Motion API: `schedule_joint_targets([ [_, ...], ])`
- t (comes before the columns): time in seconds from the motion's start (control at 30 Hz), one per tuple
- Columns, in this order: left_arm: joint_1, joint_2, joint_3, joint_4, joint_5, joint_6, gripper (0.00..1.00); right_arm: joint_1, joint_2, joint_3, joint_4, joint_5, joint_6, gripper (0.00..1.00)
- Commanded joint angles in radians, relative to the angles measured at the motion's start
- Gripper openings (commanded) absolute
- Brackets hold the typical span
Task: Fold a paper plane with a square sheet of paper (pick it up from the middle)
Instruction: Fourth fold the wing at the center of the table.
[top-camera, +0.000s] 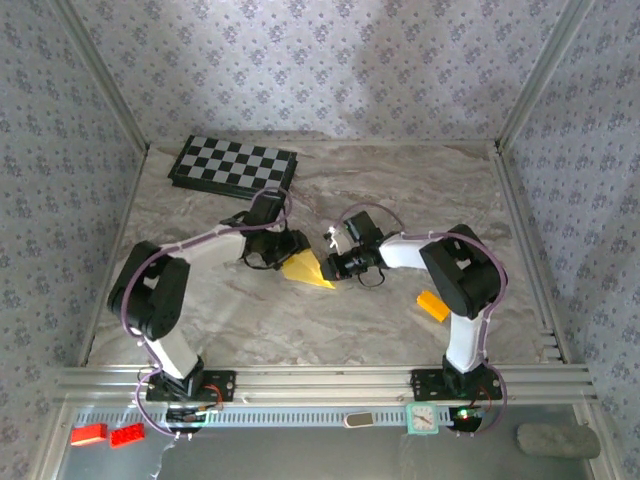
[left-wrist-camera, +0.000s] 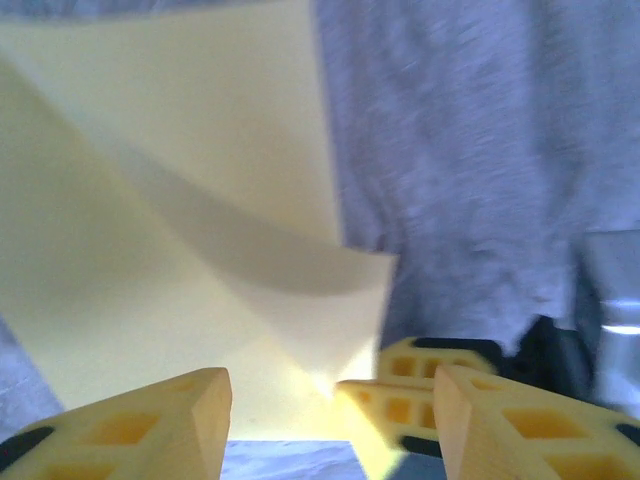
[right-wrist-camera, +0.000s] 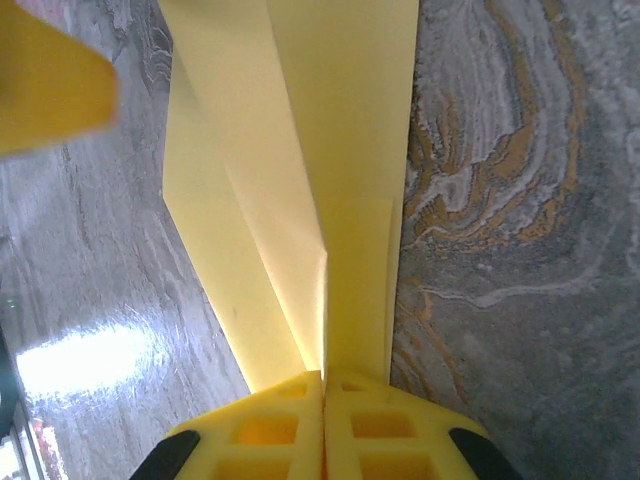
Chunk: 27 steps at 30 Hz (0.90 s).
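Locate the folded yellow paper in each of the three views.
Top external: folded yellow paper at table centre, between the two arms' tips.
Left wrist: the paper, upper left and centre.
Right wrist: the paper, top centre down to the bottom.
Shared landmark: the right pincer, shut on its edge.

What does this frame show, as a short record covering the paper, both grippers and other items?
paper: yellow sheet, creased and partly folded, mid-scene between the grippers
right gripper: shut on the sheet's folded end
left gripper: open, fingers apart at the sheet's edge
other items: checkerboard far left; orange block on the right
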Motion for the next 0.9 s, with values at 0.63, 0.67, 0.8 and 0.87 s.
schedule_joint_targets([
  [0.63,-0.008,0.103,-0.142,0.442,0.260,-0.050,0.29,-0.023,0.049,0.005,-0.083,0.012,0.042,0.10],
  [0.67,-0.009,0.110,-0.139,0.444,0.259,-0.051,0.29,-0.023,0.049,0.006,-0.083,0.012,0.042,0.10],
  [0.8,-0.011,0.129,-0.134,0.438,0.244,-0.057,0.27,-0.023,0.049,0.005,-0.084,0.010,0.042,0.10],
  [0.87,-0.010,0.135,-0.133,0.428,0.230,-0.058,0.27,-0.023,0.049,0.005,-0.085,0.010,0.042,0.10],
])
